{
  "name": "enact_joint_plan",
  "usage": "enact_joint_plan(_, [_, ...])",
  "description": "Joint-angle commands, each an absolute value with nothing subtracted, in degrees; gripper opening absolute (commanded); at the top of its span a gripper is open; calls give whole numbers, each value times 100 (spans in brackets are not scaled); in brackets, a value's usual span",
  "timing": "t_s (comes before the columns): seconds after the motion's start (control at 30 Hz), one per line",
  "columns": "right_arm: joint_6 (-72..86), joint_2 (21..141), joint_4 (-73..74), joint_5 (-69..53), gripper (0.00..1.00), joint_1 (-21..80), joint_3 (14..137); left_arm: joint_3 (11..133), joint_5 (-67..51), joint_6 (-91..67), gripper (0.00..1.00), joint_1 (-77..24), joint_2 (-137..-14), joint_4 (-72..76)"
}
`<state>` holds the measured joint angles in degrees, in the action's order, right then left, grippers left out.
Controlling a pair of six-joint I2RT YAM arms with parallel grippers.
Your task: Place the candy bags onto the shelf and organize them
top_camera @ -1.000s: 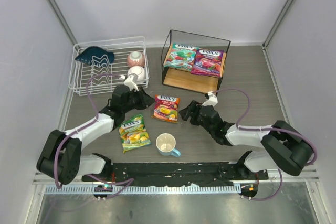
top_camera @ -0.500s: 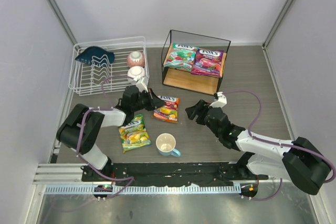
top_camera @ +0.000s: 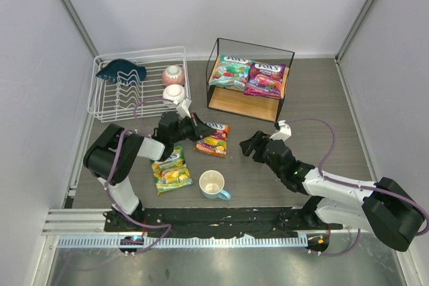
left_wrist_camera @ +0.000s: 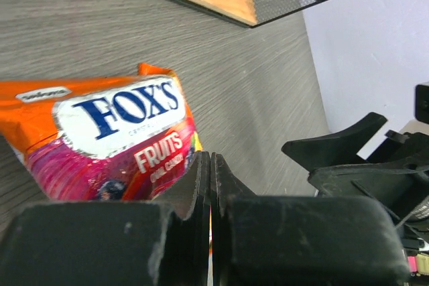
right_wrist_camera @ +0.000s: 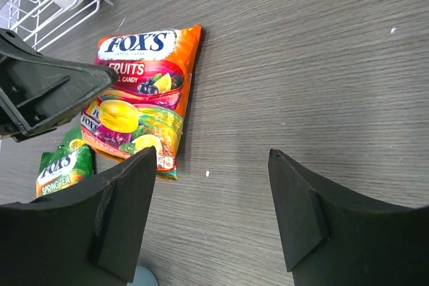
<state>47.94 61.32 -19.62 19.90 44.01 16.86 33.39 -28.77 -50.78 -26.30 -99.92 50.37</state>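
The orange-red candy bag [top_camera: 214,138] lies on the table and also shows in the left wrist view [left_wrist_camera: 114,132] and the right wrist view [right_wrist_camera: 142,95]. My left gripper [top_camera: 195,129] [left_wrist_camera: 210,165] is shut above that bag, not holding it. My right gripper [top_camera: 249,144] [right_wrist_camera: 211,155] is open and empty, just right of the bag. The yellow-green bag [top_camera: 171,169] [right_wrist_camera: 60,169] lies front left. The teal-green bag [top_camera: 230,72] and purple bag [top_camera: 265,78] lie side by side on top of the shelf [top_camera: 241,104].
A white wire dish rack [top_camera: 137,88] at the back left holds a dark blue item [top_camera: 120,70] and two round bowls [top_camera: 173,83]. A white mug [top_camera: 212,184] with a blue handle stands just in front of the orange-red bag. Grey walls close in the table.
My left gripper has moved right to the orange-red bag and now hovers shut over it. My right gripper has drawn back slightly to the right and stays open.
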Motion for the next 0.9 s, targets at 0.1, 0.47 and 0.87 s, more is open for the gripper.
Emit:
enact_joint_plan(0.1, [4790, 6012, -2057, 2162, 73, 4368, 1626, 3322, -2725, -4922, 0, -2654, -10467, 4711])
enact_joint_plan(0.47, [4764, 5950, -2022, 2180, 73, 4368, 1600, 3278, -2883, -5142, 0, -2654, -11092, 5150])
enact_joint_plan(0.87, [4702, 5915, -1968, 2206, 73, 4359, 1626, 3445, -2883, -4633, 5, -2663, -9056, 3633])
